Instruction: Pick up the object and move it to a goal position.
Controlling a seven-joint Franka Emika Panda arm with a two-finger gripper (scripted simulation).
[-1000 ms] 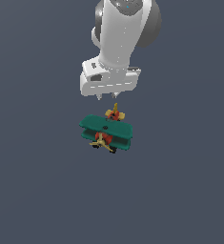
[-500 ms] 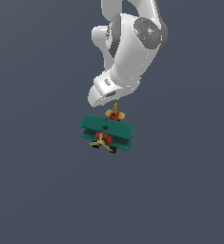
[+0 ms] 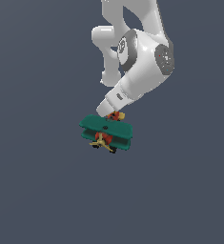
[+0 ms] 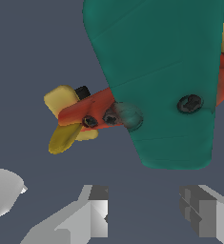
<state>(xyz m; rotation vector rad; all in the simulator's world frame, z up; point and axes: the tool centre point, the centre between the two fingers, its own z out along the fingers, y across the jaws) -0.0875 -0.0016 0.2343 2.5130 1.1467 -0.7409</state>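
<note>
The toy biplane (image 4: 156, 81) runs off the wrist view's edge (propeller partly seen there).

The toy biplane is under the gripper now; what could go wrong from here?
1. The gripper is open and looks offset from the toy biplane; closing here may grasp nothing.
2. The top wing is broad, so the fingers may press on it and tip the plane.

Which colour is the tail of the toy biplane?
Yellow; the tail of the biplane shows best in the wrist view.
</note>
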